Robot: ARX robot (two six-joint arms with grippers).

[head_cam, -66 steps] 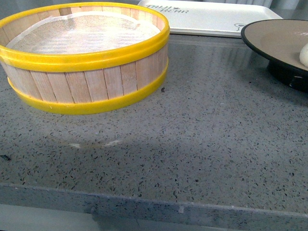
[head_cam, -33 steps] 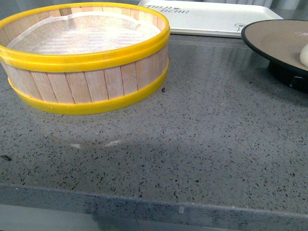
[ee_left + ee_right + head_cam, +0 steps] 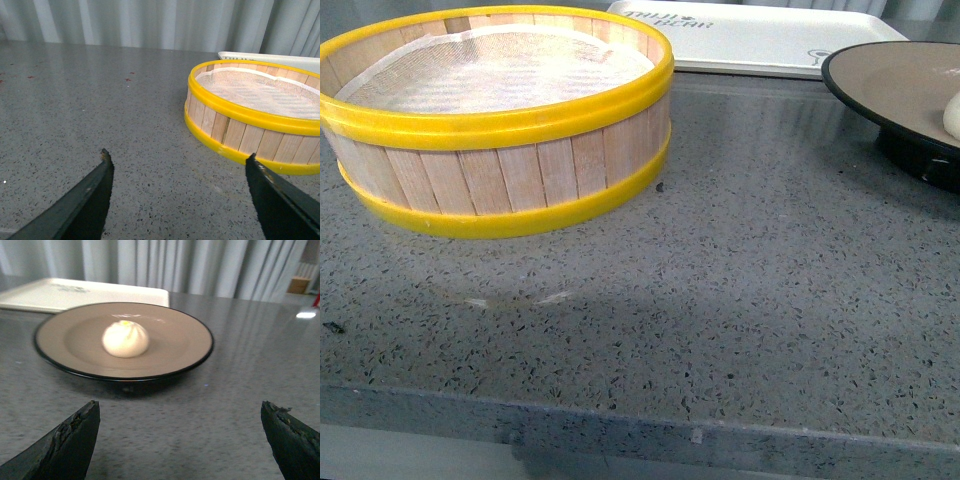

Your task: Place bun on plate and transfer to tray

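One small cream-white pleated bun (image 3: 125, 338) sits mid-plate on the round tan, black-rimmed plate (image 3: 175, 347), so what remains, I judge, is carrying it to the flat cream-white rectangular tray (image 3: 75, 295) just beyond the plate. The right gripper (image 3: 179, 407) faces the plate, spread wide and empty, likely lined up for its rim. The left gripper (image 3: 177, 155), likewise spread, hangs by the yellow-banded wooden steamer basket (image 3: 240, 135), well apart from the plate. The table (image 3: 770, 280) is speckled grey stone, with pale curtains (image 3: 150, 260) behind.
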